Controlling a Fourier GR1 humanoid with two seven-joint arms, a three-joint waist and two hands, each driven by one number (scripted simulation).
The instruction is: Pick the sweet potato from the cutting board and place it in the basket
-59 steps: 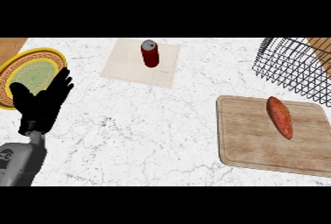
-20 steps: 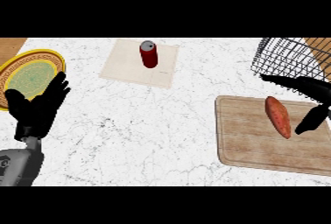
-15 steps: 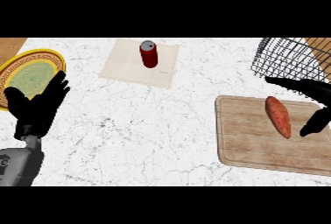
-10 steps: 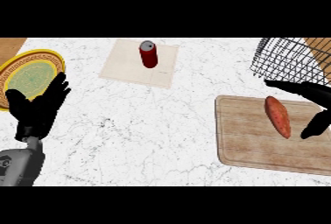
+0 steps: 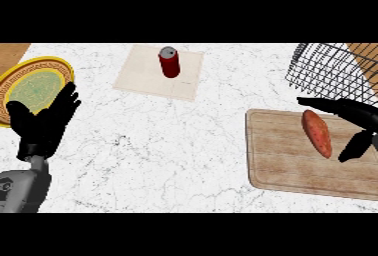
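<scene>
One right robot hand [image 5: 356,120] has edged closer round the sweet potato [image 5: 317,133].

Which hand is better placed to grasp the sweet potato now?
The right hand: its open fingers bracket the sweet potato on the cutting board. The left hand rests far away, near the plate.

Your right hand [image 5: 357,118] comes in from the right edge, fingers and thumb spread apart (nothing gripped). Your left hand [image 5: 43,125] rests open at the left, fingers up, above its grey forearm.
</scene>
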